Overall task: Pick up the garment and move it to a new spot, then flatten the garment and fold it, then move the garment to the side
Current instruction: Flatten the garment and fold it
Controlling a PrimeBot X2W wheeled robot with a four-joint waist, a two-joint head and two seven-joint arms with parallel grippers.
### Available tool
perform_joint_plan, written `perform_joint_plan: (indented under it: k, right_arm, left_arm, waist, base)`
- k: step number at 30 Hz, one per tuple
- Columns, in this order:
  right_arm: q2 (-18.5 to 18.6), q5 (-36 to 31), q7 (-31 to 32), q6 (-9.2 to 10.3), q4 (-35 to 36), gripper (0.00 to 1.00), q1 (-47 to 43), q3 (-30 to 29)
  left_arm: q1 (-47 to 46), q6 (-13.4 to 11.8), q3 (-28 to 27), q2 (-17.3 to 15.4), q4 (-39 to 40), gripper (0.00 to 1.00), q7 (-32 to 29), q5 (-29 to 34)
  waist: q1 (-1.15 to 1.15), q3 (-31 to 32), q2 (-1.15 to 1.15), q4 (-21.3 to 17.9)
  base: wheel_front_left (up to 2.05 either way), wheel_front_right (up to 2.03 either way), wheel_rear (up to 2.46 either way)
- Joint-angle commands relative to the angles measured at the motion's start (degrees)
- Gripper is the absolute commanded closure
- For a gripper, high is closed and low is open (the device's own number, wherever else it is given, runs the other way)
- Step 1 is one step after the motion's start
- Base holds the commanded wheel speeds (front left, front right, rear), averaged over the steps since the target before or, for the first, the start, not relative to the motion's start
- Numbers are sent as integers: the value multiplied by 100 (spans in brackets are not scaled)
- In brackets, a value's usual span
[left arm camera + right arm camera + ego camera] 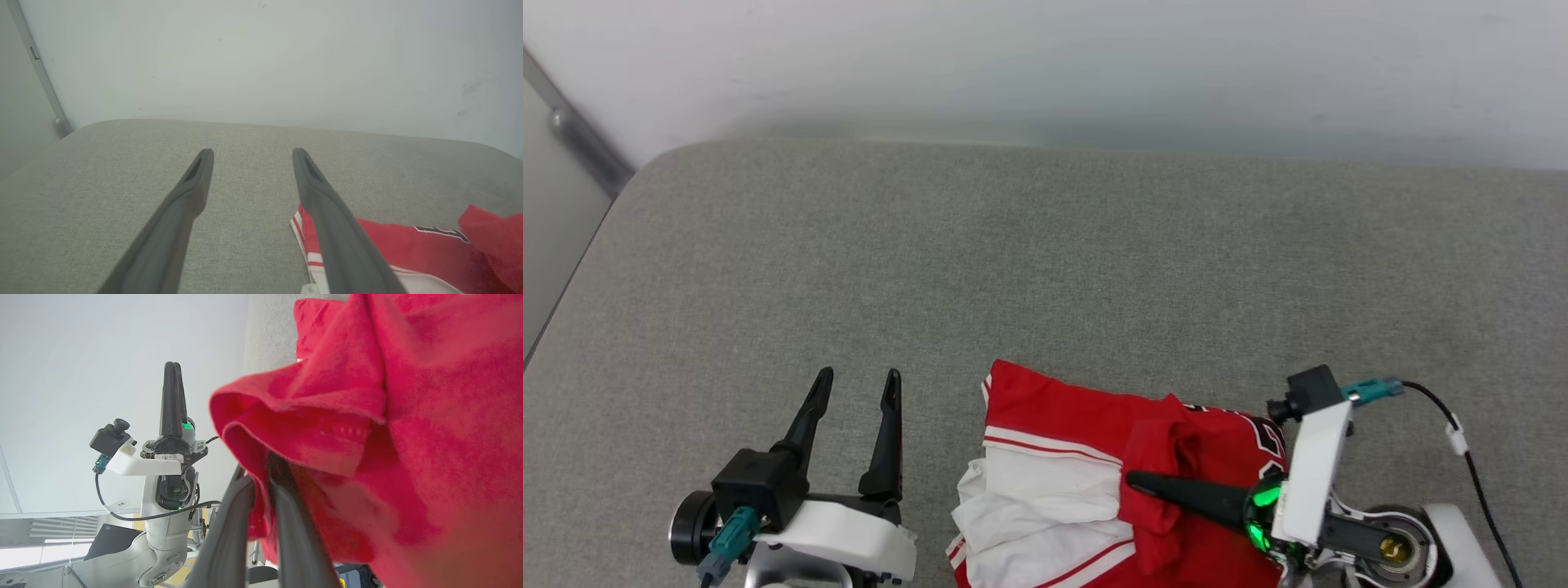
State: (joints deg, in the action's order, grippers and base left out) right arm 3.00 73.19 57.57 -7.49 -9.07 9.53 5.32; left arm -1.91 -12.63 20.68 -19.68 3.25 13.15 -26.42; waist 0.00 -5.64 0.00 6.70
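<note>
The garment (pixel 1062 425), a red jersey with white sleeves and striped trim, lies bunched at the near middle of the grey surface. My right gripper (pixel 1135 482) reaches in from the right with its fingers pointing left, shut on a raised red fold of the garment (pixel 347 428). That cloth drapes over the fingertips in the right wrist view. My left gripper (pixel 854 384) stands open to the left of the garment, apart from it, with nothing between its fingers (pixel 192 179). The left wrist view has the garment's edge (pixel 392 241) at lower right, with part of the black lettering.
A grey fabric surface (pixel 1045 253) stretches far and wide beyond the garment, ending at a pale wall (pixel 1045 65). Its left edge (pixel 572 278) drops off near a metal strip. A black cable (pixel 1474 474) trails from my right wrist.
</note>
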Motion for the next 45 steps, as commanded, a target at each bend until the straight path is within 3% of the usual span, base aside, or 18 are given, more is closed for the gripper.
perform_joint_plan:
  k: [1, 6, 12, 13, 14, 15, 16, 22, 26, 32, 39, 45]
  right_arm:
    - [-18, 94, -141, 0, -99, 100, 184, 240]
    - [-15, 217, -588, 0, -376, 100, 617, 966]
    - [-14, 46, -951, 0, -750, 100, 898, 1365]
    - [-11, -27, -1026, 0, -807, 95, 925, 1418]
    - [3, -91, -1095, 0, -845, 67, 950, 1478]
    - [7, -124, -1167, 0, -876, 18, 955, 1511]
    - [11, -171, -1271, 0, -899, 0, 970, 1523]
    - [148, -313, -1737, 0, -627, 0, 1021, 1873]
    - [425, -739, -2434, 0, -228, 0, 1036, 2150]
    - [1027, -2312, -4047, 1, -365, 0, 1015, 2057]
    - [1173, -4008, -5256, 1, -592, 0, 623, 940]
    - [1031, -5315, -5752, 1, -52, 0, 94, -218]
  left_arm:
    - [-147, 34, 29, 43, -32, 0, 38, 13]
    - [-405, 121, 77, 179, -147, 0, 104, 38]
    - [-681, 250, 122, 379, -346, 0, 173, 55]
    - [-699, 268, 118, 402, -384, 0, 171, 63]
    - [-716, 297, 114, 427, -418, 0, 177, 69]
    - [-735, 310, 111, 453, -452, 0, 181, 77]
    - [-746, 339, 104, 472, -483, 0, 187, 81]
    - [-723, 428, 48, 474, -634, 0, 206, 130]
    - [-620, 451, 22, 451, -691, 0, 211, 154]
    - [-474, 408, -28, 436, -735, 0, 212, 115]
    - [-282, 351, -124, 360, -748, 0, 214, 70]
    - [-102, 240, -241, 296, -727, 0, 214, 67]
  waist:
    - [0, -195, 0, 143]
    - [0, -492, 0, 320]
    - [0, -732, 0, 469]
    - [0, -741, 0, 474]
    - [0, -752, 0, 476]
    - [0, -757, 0, 475]
    - [0, -753, 0, 468]
    - [0, -587, 0, 310]
    - [0, -384, 0, 142]
    - [0, -116, 0, -133]
    - [0, 100, 0, -440]
    - [0, 289, 0, -599]
  base:
    - [0, 0, 0]
    - [0, 0, 0]
    - [0, 0, 0]
    - [0, 0, 0]
    - [0, 0, 0]
    - [0, 0, 0]
    - [0, 0, 0]
    - [0, 0, 0]
    - [0, 0, 0]
    - [0, 0, 0]
    - [0, 0, 0]
    - [0, 0, 0]
